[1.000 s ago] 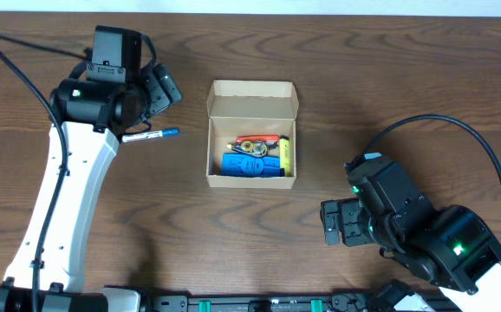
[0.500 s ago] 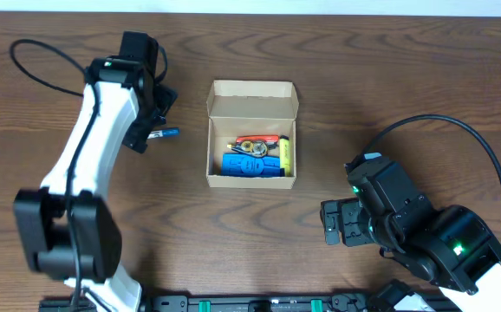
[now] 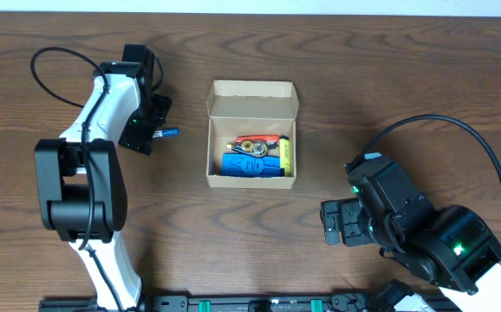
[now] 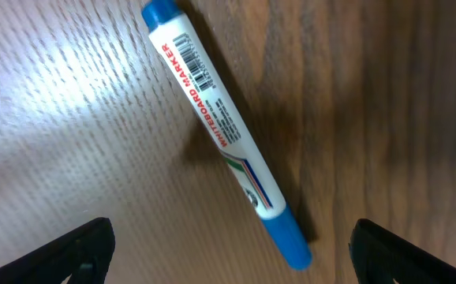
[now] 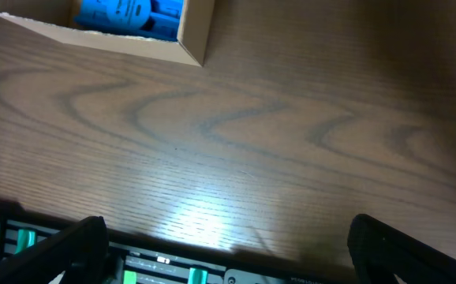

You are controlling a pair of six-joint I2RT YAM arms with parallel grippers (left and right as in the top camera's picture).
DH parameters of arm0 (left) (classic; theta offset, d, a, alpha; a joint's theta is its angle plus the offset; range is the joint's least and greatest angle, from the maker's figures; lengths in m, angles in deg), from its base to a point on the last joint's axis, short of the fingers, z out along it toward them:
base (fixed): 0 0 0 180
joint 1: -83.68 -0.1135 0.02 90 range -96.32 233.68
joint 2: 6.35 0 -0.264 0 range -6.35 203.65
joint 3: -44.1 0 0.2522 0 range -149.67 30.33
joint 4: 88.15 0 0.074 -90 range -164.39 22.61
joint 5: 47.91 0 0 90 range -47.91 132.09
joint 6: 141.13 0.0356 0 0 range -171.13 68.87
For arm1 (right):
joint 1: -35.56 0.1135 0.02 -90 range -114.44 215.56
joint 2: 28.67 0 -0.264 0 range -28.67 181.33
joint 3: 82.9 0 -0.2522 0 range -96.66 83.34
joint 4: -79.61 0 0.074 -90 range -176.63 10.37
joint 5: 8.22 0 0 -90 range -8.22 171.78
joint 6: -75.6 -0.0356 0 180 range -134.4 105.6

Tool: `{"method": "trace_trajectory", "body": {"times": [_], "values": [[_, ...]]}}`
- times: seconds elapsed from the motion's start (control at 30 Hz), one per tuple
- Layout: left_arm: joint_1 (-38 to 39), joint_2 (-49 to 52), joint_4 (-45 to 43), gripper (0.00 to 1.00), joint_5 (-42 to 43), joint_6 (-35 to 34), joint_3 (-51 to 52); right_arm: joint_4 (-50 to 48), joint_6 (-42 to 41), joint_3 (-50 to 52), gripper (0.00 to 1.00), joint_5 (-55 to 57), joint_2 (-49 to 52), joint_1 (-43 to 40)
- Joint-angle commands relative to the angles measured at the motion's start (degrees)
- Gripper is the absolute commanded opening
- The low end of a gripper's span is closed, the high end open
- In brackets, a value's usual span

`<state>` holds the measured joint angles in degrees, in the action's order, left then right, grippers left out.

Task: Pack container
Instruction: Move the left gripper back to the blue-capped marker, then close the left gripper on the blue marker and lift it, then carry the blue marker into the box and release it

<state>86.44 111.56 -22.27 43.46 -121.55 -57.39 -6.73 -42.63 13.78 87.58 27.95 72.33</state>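
The container (image 3: 252,98) is an open tan cardboard box at the table's middle, flap lid folded back; its corner shows in the right wrist view (image 5: 192,35). Inside lie a blue object (image 3: 250,165), a yellow marker (image 3: 287,153) and a red item (image 3: 255,139). A white whiteboard marker with blue caps (image 4: 224,130) lies on the table left of the box; only its blue tip (image 3: 170,133) shows overhead. My left gripper (image 4: 228,248) is open right above it, fingers either side, not touching. My right gripper (image 5: 228,248) is open and empty at the front right.
The wooden table (image 3: 363,78) runs to a front rail with green lights (image 5: 31,241). The left arm's cable (image 3: 47,61) loops at the back left. The right arm's cable (image 3: 458,126) arcs at the right.
My left arm has swung round and lowered its wrist over the marker left of the box. The marker, the box and the right arm have not moved.
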Motion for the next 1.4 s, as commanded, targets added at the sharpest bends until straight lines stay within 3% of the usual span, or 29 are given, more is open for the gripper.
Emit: {"method": "trace_trajectory", "body": {"times": [0.0,0.3,0.57,0.7,0.9,0.97,1.1,1.37], "values": [[-0.2,1.8,-0.5,0.96,0.4,-3.5,-0.1,0.1,-0.4,0.0,0.99,0.0,0.0,0.5],[-0.2,4.9,-1.9,1.0,0.7,-3.5,-0.1,0.1,-0.4,0.0,0.99,0.0,0.0,0.5],[-0.2,6.5,-2.9,0.83,0.1,-3.5,-0.1,0.1,-0.4,0.0,0.99,0.0,0.0,0.5],[-0.2,6.7,-2.9,0.72,-0.2,-3.5,-0.1,0.1,-0.4,0.0,0.99,0.0,0.0,0.5],[-0.2,6.7,-2.5,0.42,-0.3,-3.3,-0.1,0.1,-0.4,0.0,0.99,0.0,0.0,0.5],[-0.2,6.7,-2.2,0.41,-0.3,-2.8,-0.1,0.1,-0.4,0.0,0.99,0.0,0.0,0.5],[-0.2,6.7,-1.1,0.06,0.1,0.6,-0.1,0.1,-0.4,0.0,0.99,0.0,0.0,0.5],[-0.1,5.0,4.8,0.06,4.3,10.4,-1.9,0.1,-0.4,0.0,0.99,0.0,0.0,0.5]]}}
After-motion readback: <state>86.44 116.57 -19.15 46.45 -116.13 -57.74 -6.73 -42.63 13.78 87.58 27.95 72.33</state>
